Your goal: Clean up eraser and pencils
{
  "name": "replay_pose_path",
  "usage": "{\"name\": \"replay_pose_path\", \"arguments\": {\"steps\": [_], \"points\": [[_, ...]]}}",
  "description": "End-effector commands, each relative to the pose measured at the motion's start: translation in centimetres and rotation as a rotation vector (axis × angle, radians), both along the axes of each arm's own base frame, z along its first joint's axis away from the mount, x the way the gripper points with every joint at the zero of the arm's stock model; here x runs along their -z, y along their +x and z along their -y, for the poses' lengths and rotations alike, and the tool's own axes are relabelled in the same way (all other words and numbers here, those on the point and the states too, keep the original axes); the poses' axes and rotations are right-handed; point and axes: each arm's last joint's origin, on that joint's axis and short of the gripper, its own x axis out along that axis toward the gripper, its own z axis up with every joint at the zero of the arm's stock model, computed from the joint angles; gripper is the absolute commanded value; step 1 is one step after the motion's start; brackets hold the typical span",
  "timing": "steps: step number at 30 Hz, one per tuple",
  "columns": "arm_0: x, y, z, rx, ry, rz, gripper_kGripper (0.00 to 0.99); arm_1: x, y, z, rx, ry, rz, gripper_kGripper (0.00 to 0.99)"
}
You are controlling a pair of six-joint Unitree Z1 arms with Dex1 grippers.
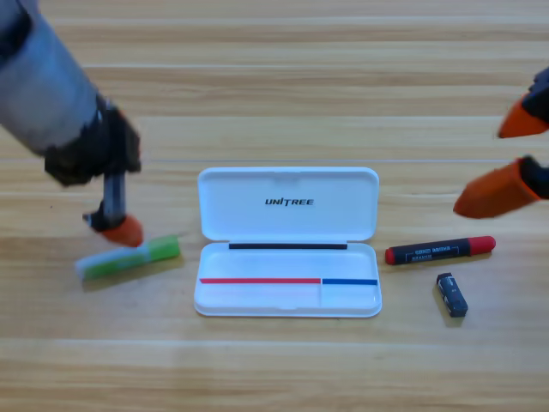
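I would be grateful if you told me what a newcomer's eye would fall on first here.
The open white case lies at the table's middle. The left gripper points down at the green pencil, left of the case. To its right lie the black pencil and, just below it, the eraser; the right gripper moves, open, at the right edge.

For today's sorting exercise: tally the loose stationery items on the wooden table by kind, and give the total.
Thick pencil sticks: 2, light green stick and black stick with red ends
Small dark rectangular eraser: 1
Open white plastic UNITREE case: 1
Total: 4
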Motion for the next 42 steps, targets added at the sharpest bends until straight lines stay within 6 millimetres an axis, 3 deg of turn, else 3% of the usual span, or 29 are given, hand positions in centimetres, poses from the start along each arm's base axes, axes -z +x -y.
{"name": "replay_pose_path", "arguments": {"steps": [1,6,13,25,39,42], "points": [[5.2,2.9,-1.6,-0.077,0.119,-0.083,0.973,6.4,3.9,-1.2,0.182,-0.193,-0.127,0.986],[5.6,4.3,-3.0,-0.1,0.127,-0.096,0.973,10.7,5.5,-1.9,0.226,-0.312,-0.211,0.986],[5.9,6.3,-3.9,-0.111,0.129,-0.119,0.973,14.9,8.0,-3.1,0.548,-0.294,-0.352,0.99],[6.9,9.2,-3.8,-0.092,0.113,-0.244,0.971,17.8,9.2,-4.5,0.699,-0.192,-0.456,0.977],[10.1,9.2,-3.6,-0.115,0.111,-0.291,0.974,20.6,10.1,-4.8,0.73,-0.228,-0.489,0.92],[10.6,9.1,-3.6,-0.118,0.111,-0.291,0.974,21.1,10.2,-4.7,0.735,-0.232,-0.487,0.857]]}}
